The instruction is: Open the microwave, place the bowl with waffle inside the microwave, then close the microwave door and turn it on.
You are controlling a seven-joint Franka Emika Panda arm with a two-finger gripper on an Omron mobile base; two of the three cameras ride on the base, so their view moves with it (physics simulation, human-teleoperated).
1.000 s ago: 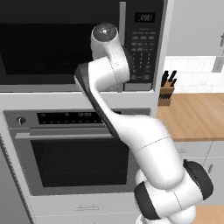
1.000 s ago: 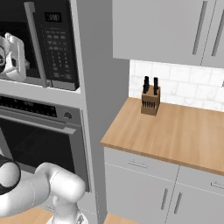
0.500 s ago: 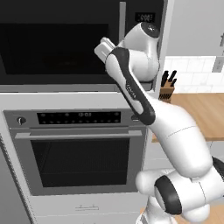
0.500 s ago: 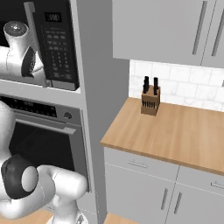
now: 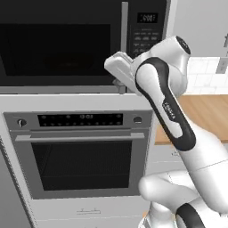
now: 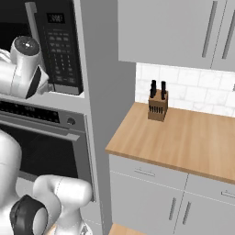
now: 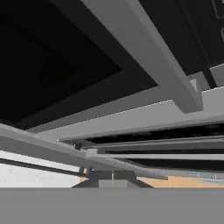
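The microwave is built in above the wall oven, and the microwave door is closed. Its vertical silver bar handle runs beside the keypad. My gripper is shut and empty, just in front of the lower end of that handle. In the hand view the shut gripper points up along the handle and the dark door glass. The bowl with waffle is out of view.
The wall oven with its horizontal handle sits right under the microwave. To the right runs a wooden counter with a knife block at the back, grey drawers below and wall cabinets above.
The arm has swung its elbow to the right and down. The hand has turned leftward and come down to the lower end of the door handle. The door stays closed and the gripper stays shut.
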